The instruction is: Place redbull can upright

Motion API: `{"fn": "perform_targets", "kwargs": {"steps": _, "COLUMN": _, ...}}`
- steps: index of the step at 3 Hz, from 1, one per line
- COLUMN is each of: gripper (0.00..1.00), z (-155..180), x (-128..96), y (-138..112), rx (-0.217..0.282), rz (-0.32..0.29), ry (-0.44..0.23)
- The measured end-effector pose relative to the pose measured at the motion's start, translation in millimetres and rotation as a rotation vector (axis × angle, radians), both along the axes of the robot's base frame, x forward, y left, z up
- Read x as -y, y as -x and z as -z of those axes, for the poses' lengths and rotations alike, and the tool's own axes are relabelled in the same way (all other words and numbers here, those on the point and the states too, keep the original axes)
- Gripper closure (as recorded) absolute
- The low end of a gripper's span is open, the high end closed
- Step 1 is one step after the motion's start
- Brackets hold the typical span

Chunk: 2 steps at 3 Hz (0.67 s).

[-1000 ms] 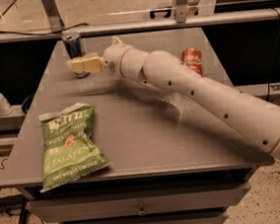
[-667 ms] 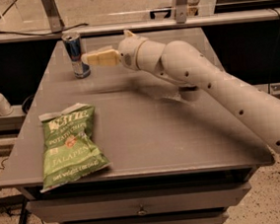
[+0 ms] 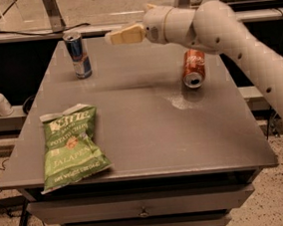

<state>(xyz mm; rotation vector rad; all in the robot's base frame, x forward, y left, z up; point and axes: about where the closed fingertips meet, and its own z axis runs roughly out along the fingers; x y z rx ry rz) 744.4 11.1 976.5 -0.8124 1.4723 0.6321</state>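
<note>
One gripper (image 3: 123,35) is seen at the upper middle of the frame, above the surface (image 3: 148,134) and carrying nothing; it is spread open. To its left, near but not touching, the redbull can (image 3: 78,55) is found standing upright at the upper left. The placing is judged done; only withdrawal of the arm seems left.
</note>
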Motion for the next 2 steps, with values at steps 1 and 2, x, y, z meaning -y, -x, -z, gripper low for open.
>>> {"fn": "perform_targets", "kwargs": {"steps": 1, "gripper": 0.00, "z": -32.0, "x": 31.1, "y": 7.2, "rx": 0.026, "rz": -0.040, "ry": 0.099}}
{"fn": "perform_targets", "kwargs": {"steps": 2, "gripper": 0.00, "z": -32.2, "x": 30.7, "y": 6.7, "rx": 0.027, "rz": -0.039, "ry": 0.098}}
